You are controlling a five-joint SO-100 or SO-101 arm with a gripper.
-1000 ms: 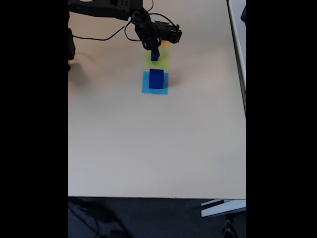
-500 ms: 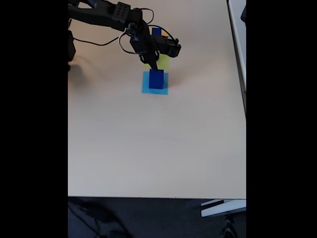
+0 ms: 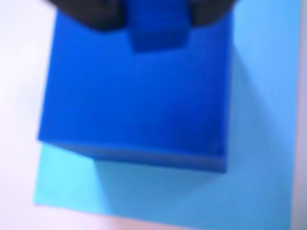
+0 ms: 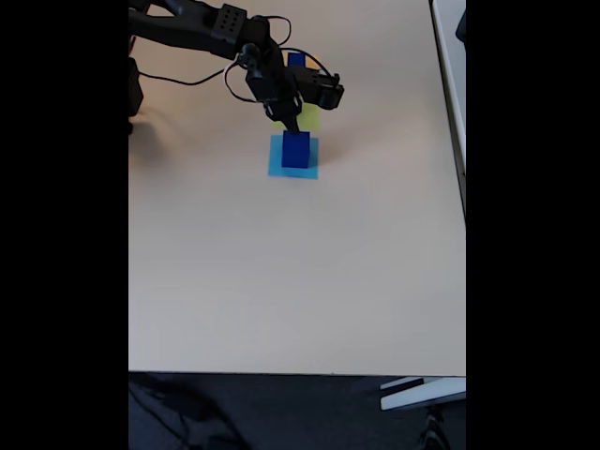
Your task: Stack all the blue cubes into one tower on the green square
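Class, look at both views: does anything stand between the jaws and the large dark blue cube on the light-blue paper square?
Nothing visible does. The gripper hangs directly over the large dark blue cube, already carrying a small blue cube between its jaws.

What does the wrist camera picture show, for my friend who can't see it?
A big dark blue cube sits on a light-blue paper square, seen blurry from just above. At the top edge, the black gripper has a small blue cube between its fingers.
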